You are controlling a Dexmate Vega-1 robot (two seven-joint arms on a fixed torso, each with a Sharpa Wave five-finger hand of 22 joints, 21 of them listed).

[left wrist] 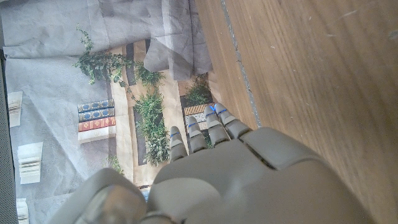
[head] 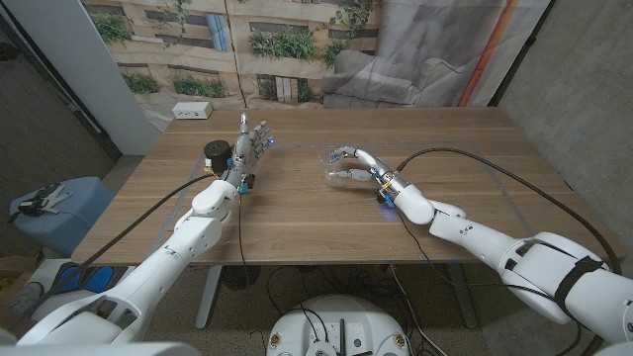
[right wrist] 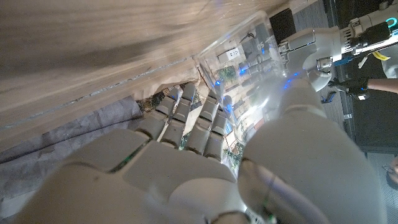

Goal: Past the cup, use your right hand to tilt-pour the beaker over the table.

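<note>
A wooden counter (head: 297, 213) stood before a backdrop printed with plants and bookshelves, a small white box (head: 192, 111) lying near its far left corner. On the left, the left hand (head: 251, 144) stood upright on its edge with fingers apart and extended, holding nothing; a dark round cup (head: 217, 155) sat just beside it on its left. Right of centre, the right hand (head: 354, 165) gripped the clear beaker (head: 334, 164), its fingers wrapped round the glass wall. In the right wrist view the beaker (right wrist: 261, 68) was held about upright above the counter, its rim pointing up. Black cables trailed back along both arms
</note>
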